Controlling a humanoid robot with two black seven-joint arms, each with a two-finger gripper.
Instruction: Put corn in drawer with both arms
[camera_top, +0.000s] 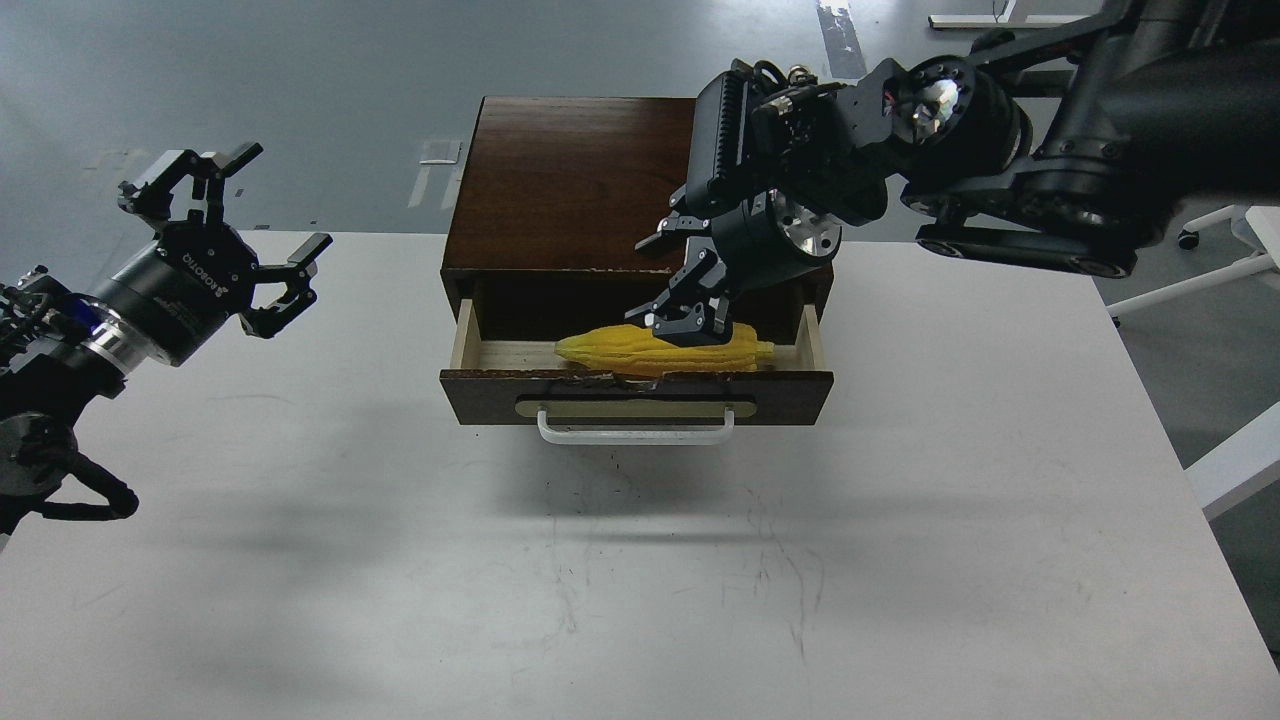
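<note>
The yellow corn (612, 350) lies flat on the pale floor of the open drawer (480, 385), pointed end to the left. The drawer is pulled out of the dark brown cabinet (570, 180), its white bar handle (635, 433) facing me. My right gripper (668, 285) hangs just above the corn's middle with its fingers spread, its lower fingertips (688, 322) close to or touching the cob. My left gripper (250, 215) is open and empty, held above the table well left of the cabinet.
The cabinet stands at the far middle of the white table (640, 580). The right arm's thick links (1050, 180) reach over the cabinet's right side. White frame legs (1230, 460) stand off the table's right edge.
</note>
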